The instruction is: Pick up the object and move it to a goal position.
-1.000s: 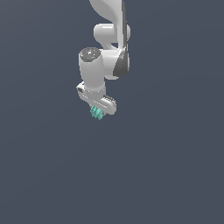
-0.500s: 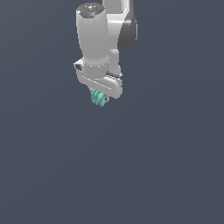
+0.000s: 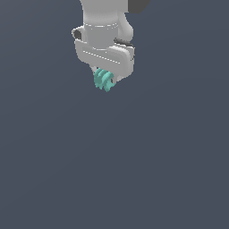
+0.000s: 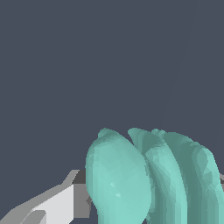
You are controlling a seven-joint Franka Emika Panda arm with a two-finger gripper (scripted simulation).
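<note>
While my gripper [image 3: 106, 79] clamps the teal object [image 3: 103, 80], I'm mid-carry; next I need the goal spot, none visible.

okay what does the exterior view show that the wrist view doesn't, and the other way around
Only the exterior view shows the white arm's body above the claw, with the teal object sticking out below it, small against the arm. Only the wrist view shows the object close up, with rounded lobes side by side, and one grey-white finger against it. Both show the same teal object held in the claw against a plain dark grey background.
</note>
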